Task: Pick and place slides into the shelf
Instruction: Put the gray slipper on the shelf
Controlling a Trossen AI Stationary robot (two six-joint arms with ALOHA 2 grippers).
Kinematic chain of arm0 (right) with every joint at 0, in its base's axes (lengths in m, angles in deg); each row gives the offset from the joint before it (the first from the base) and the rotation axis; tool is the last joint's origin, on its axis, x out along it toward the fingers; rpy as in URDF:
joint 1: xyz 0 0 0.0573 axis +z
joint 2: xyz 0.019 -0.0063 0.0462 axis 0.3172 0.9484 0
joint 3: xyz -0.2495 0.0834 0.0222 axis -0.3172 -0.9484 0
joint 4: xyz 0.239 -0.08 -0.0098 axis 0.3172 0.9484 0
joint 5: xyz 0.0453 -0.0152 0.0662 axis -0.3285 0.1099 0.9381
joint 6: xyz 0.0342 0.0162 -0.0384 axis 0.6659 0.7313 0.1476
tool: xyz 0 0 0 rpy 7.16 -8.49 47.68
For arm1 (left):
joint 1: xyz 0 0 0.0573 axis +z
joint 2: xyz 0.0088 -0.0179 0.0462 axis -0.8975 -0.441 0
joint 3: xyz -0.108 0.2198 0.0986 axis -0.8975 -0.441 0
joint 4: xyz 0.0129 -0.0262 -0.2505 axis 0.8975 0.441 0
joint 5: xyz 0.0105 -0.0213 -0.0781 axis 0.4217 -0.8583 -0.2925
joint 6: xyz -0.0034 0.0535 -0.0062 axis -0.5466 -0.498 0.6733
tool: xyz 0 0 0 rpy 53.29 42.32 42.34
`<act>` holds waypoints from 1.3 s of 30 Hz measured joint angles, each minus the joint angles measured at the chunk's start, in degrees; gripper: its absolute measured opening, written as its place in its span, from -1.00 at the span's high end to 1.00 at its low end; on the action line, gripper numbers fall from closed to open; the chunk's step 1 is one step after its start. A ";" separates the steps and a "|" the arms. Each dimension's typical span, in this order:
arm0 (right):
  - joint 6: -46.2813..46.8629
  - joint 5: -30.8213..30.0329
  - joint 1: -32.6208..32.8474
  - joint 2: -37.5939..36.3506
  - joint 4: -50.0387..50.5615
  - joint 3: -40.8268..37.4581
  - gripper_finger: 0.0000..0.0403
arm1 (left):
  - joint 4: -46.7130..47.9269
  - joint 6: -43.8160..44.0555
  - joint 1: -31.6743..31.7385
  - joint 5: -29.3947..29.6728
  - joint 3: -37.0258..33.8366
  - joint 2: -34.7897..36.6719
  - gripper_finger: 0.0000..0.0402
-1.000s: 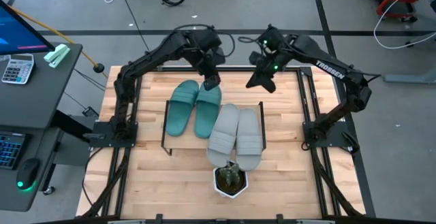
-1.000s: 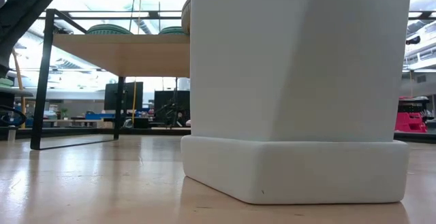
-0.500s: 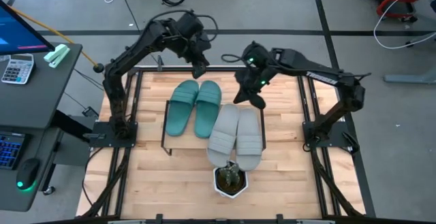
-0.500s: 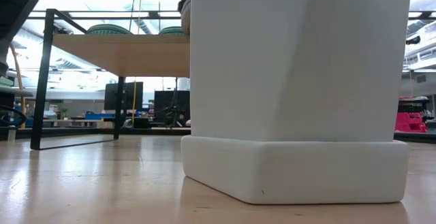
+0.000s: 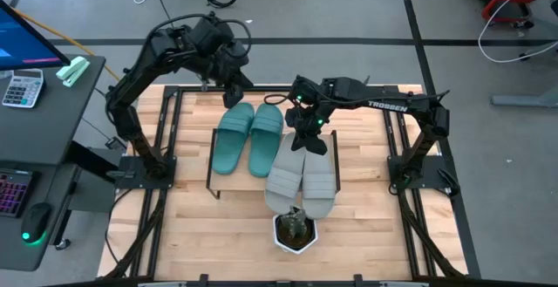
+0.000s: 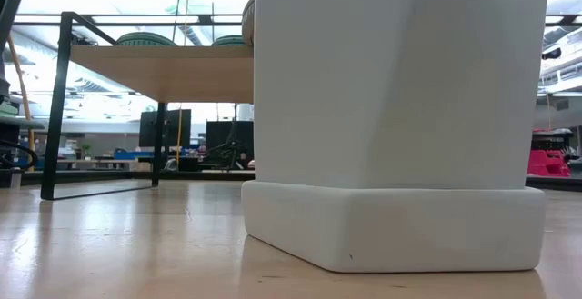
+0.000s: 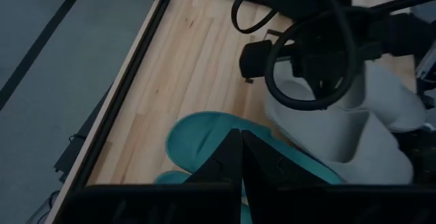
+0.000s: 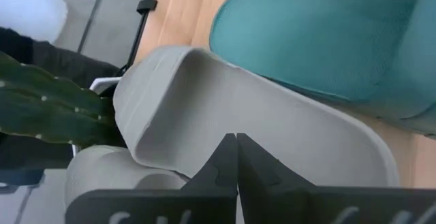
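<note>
The teal pair of slides [image 5: 248,139] lies side by side on the shelf [image 5: 212,160], a light board on thin black legs. The grey pair [image 5: 301,175] lies next to it toward the table's right, also on the board. In the low view the shelf board [image 6: 155,70] carries the teal slides [image 6: 145,38]. My left gripper [image 5: 235,98] is shut and hangs above the far ends of the teal slides [image 7: 197,135]. My right gripper [image 5: 316,145] is shut and stands low over the far end of the grey pair [image 8: 225,101]. My right gripper points its shut fingertips [image 8: 231,157] down at the footbed of a grey slide [image 8: 272,125] near its far end. I cannot tell whether they touch it. The slide lies flat on the shelf.
A white pot with a small cactus [image 5: 295,228] stands at the table's near edge, just before the grey slides, and it fills most of the low view [image 6: 391,108]. Black frame rails [image 5: 170,139] run along the table's left and right sides. Bare wood lies left of the shelf.
My left gripper has drawn back from the right teal slide's far end, toward the table's far-left. My right gripper has swung from the far right of the table toward the near-left and down over the grey slides' far ends. The slides have not moved.
</note>
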 joint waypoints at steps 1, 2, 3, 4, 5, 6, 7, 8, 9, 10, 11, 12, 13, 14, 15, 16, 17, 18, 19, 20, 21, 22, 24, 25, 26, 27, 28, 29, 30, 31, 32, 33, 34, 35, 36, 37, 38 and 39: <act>0.00 -0.57 0.29 0.10 -0.10 0.00 1.00 | 0.08 0.37 -0.34 0.06 0.00 0.46 0.97; 0.00 -1.20 0.60 0.18 -0.40 0.01 1.00 | 0.32 0.48 -0.63 0.07 0.00 0.98 0.98; 0.29 -1.67 0.78 0.18 -0.54 0.02 1.00 | 0.52 0.59 -0.86 0.10 0.00 1.38 0.98; 0.78 -2.40 0.80 0.27 -0.43 0.00 1.00 | 0.57 0.58 -1.10 0.09 0.00 1.72 0.98; 1.24 -3.07 0.82 0.45 -0.46 0.00 1.00 | 0.59 0.60 -1.32 0.10 0.00 2.03 0.97; 1.63 -3.58 0.75 0.53 -0.46 0.00 1.00 | 0.68 0.60 -1.58 0.09 0.00 2.21 0.96; 2.24 -4.40 0.74 0.67 -0.29 0.00 1.00 | 0.90 0.58 -1.81 0.09 0.00 2.43 0.94; 2.79 -4.94 0.71 0.85 -0.36 0.00 1.00 | 1.26 0.60 -1.94 0.11 0.00 2.56 0.92; 3.12 -5.49 0.69 0.98 -0.51 0.00 1.00 | 1.66 0.58 -2.18 0.11 0.00 2.73 0.90; 3.18 -5.92 0.69 1.07 -0.42 0.00 1.00 | 2.17 0.58 -2.47 0.11 0.00 2.84 0.89; 3.18 -6.44 0.73 1.08 -0.43 0.00 1.00 | 2.66 0.59 -2.78 0.09 0.00 2.91 0.89; 3.19 -6.83 0.88 1.08 -0.47 0.00 1.00 | 3.25 0.59 -3.17 0.11 0.00 2.92 0.89; 3.20 -7.26 1.03 1.06 -0.47 0.00 1.00 | 4.00 0.59 -3.57 0.11 0.00 2.91 0.90; 3.20 -7.85 1.01 1.06 -0.41 0.00 1.00 | 4.58 0.57 -3.98 0.11 -0.01 2.90 0.92; 3.22 -8.53 1.02 1.06 -0.29 0.00 1.00 | 5.08 0.35 -4.39 0.11 -0.02 2.90 0.94; 3.22 -9.11 1.03 1.06 -0.16 0.00 1.00 | 5.35 0.11 -4.87 0.11 -0.02 2.95 0.95; 3.22 -9.63 0.99 1.06 -0.09 0.00 1.00 | 5.44 -0.47 -5.40 0.11 -0.02 2.98 0.97; 3.22 -10.35 0.99 1.06 -0.09 0.00 1.00 | 5.53 -0.72 -5.99 0.11 -0.02 3.01 0.97; 3.23 -10.94 0.99 1.06 -0.06 0.00 1.00 | 5.56 -0.89 -6.67 0.11 -0.02 3.01 0.98; 3.22 -11.54 0.99 1.16 -0.04 0.00 1.00 | 5.58 -1.06 -7.37 0.13 -0.02 2.99 0.98; 3.44 -11.89 0.99 1.29 -0.04 0.00 1.00 | 5.61 -1.20 -8.10 0.11 -0.02 3.00 0.97; 4.09 -12.01 0.99 1.38 0.05 0.00 1.00 | 5.65 -1.32 -8.83 0.11 -0.02 3.00 0.95; 4.55 -12.19 1.00 1.56 0.22 0.00 1.00 | 5.70 -1.37 -10.30 0.11 -0.02 3.01 0.92; 4.54 -12.31 1.10 1.66 0.16 0.00 1.00 | 5.72 -1.34 -11.06 0.11 -0.02 3.00 0.92; 4.56 -12.49 1.25 1.75 0.26 0.00 1.00 | 5.70 -1.34 -11.81 0.18 -0.02 3.01 0.91; 4.55 -12.95 1.35 1.82 0.52 0.00 1.00 | 5.69 -1.29 -12.58 0.39 -0.02 3.01 0.92; 4.47 -13.53 1.36 1.84 0.68 0.00 1.00 | 5.69 -1.10 -13.27 0.53 -0.02 2.99 0.93; 4.28 -13.95 1.46 1.84 0.66 0.00 1.00 | 5.64 -0.92 -13.86 0.84 -0.02 2.99 0.95; 4.25 -14.05 1.53 1.83 0.64 0.00 1.00 | 5.55 -0.71 -14.42 1.42 -0.01 3.00 0.97; 4.24 -14.12 1.58 1.82 0.64 0.00 1.00 | 5.49 -0.38 -14.94 1.91 -0.02 3.01 0.98; 4.22 -14.20 1.58 1.83 0.66 0.00 1.00 | 5.47 0.08 -15.36 2.59 -0.02 2.99 0.98; 4.21 -14.34 1.58 1.82 0.71 0.00 1.00 | 5.41 0.58 -15.69 3.11 -0.02 2.99 0.97; 4.19 -14.79 1.58 1.82 0.77 0.00 1.00 | 5.32 0.89 -16.01 3.46 -0.02 2.99 0.96; 4.13 -15.23 1.58 1.82 0.88 0.00 1.00 | 5.28 1.17 -16.33 3.74 -0.02 2.99 0.94; 4.02 -15.35 1.58 1.82 0.92 0.00 1.00 | 5.25 1.50 -16.64 4.08 -0.02 2.99 0.92; 4.00 -15.36 1.58 1.82 0.94 0.00 1.00 | 5.21 1.92 -16.94 4.43 -0.02 3.00 0.91; 3.86 -15.38 1.58 1.82 0.94 0.00 1.00 | 5.18 2.10 -17.22 4.88 -0.02 3.00 0.91; 3.77 -15.41 1.58 1.82 0.94 0.00 1.00 | 5.15 2.15 -17.43 5.32 -0.02 2.99 0.92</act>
